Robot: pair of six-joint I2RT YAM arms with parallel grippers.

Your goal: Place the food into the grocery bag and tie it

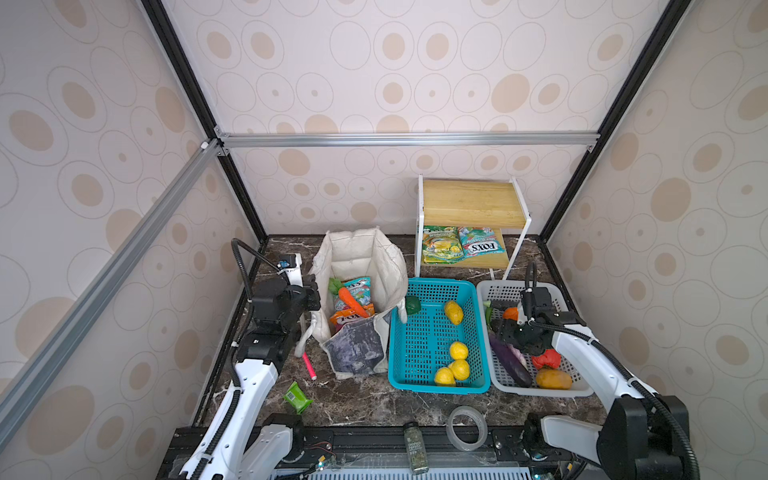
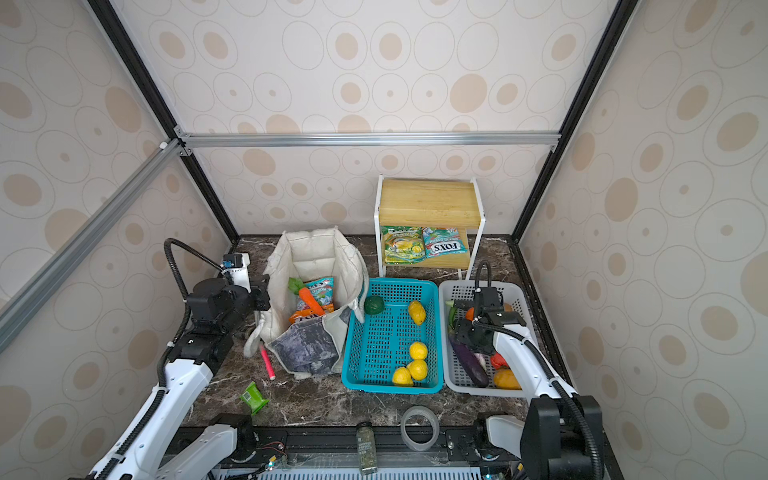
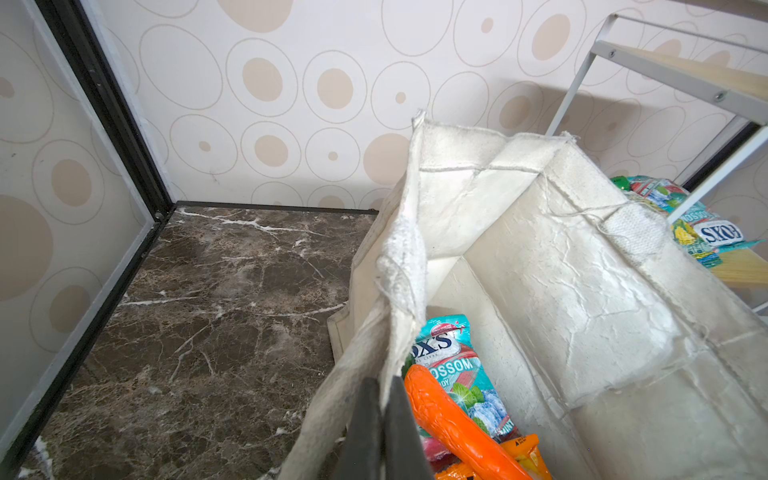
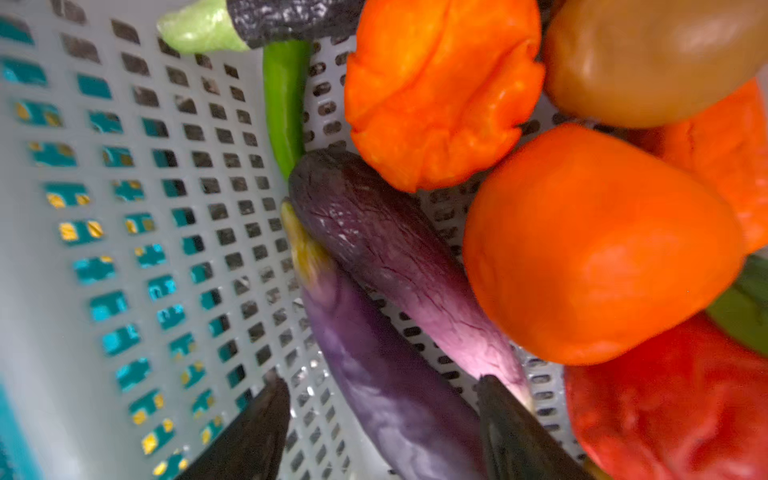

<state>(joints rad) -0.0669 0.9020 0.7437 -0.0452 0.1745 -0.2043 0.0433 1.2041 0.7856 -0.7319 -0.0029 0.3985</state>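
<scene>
The grocery bag [image 1: 361, 257] stands open at the back left, holding a toy carrot [image 1: 352, 302] on FOX'S packets [image 3: 453, 353]. My left gripper [image 3: 382, 384] is shut on the bag's near-left rim, also seen in both top views [image 1: 313, 291] [image 2: 264, 297]. My right gripper [image 4: 382, 382] is open down in the white basket [image 1: 498, 291], its fingers either side of a purple eggplant [image 4: 374, 374]. A darker eggplant [image 4: 395, 257] and orange and red toys [image 4: 594, 249] lie beside it. Yellow lemons [image 1: 458, 351] and a green fruit [image 1: 412, 304] sit in the teal basket [image 1: 419, 345].
A wooden shelf [image 1: 471, 203] at the back holds two more FOX'S packets [image 1: 461, 245]. A pink marker [image 1: 308, 365] and a green packet [image 1: 297, 397] lie in front of the bag. A tape roll [image 1: 466, 428] and a spice jar [image 1: 415, 446] sit at the front edge.
</scene>
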